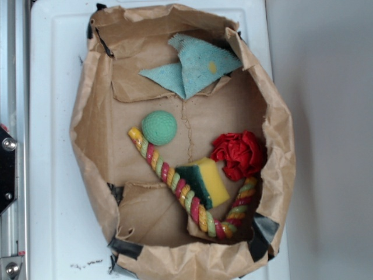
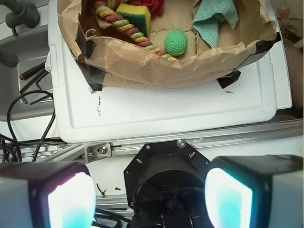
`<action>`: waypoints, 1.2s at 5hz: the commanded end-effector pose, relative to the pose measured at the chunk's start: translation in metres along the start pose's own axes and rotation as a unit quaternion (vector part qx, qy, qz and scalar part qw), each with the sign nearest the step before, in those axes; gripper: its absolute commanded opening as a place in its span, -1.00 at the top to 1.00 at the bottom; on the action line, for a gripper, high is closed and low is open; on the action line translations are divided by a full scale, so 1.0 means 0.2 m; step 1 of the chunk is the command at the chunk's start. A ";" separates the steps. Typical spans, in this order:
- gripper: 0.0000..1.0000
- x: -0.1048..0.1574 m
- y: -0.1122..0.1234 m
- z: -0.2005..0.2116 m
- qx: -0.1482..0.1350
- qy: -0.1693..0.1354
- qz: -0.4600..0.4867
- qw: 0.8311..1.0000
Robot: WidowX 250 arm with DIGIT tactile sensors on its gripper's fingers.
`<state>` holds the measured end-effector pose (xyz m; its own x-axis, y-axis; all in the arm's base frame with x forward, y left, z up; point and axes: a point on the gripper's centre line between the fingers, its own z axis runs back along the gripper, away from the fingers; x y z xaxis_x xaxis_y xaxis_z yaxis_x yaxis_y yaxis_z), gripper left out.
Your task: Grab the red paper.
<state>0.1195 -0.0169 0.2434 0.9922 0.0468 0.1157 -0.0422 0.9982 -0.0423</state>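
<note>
The red paper (image 1: 239, 153) is a crumpled rose-like wad lying at the right side of the open brown paper bag (image 1: 93, 128), against the bag's wall. In the wrist view only a sliver of the red paper (image 2: 155, 4) shows at the top edge. My gripper (image 2: 149, 197) does not appear in the exterior view. In the wrist view it hangs well outside the bag, over the robot's black base, with its two fingers wide apart and nothing between them.
Inside the bag lie a green ball (image 1: 159, 128), a red, yellow and green striped rope (image 1: 175, 181), a yellow and green sponge (image 1: 204, 182) touching the red paper, and a teal cloth (image 1: 192, 67). The bag stands on a white board (image 2: 166, 107). Cables (image 2: 28, 109) lie to the left.
</note>
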 end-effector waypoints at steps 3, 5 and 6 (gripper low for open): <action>-1.00 0.42 0.03 -0.18 -0.007 -0.040 0.019 0.999; -1.00 0.62 0.12 -0.31 -0.006 -0.051 0.023 0.998; -1.00 0.70 0.10 -0.35 -0.023 -0.062 0.014 0.998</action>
<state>0.2611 0.0009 0.1752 0.9784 0.0814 0.1899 -0.0641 0.9934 -0.0953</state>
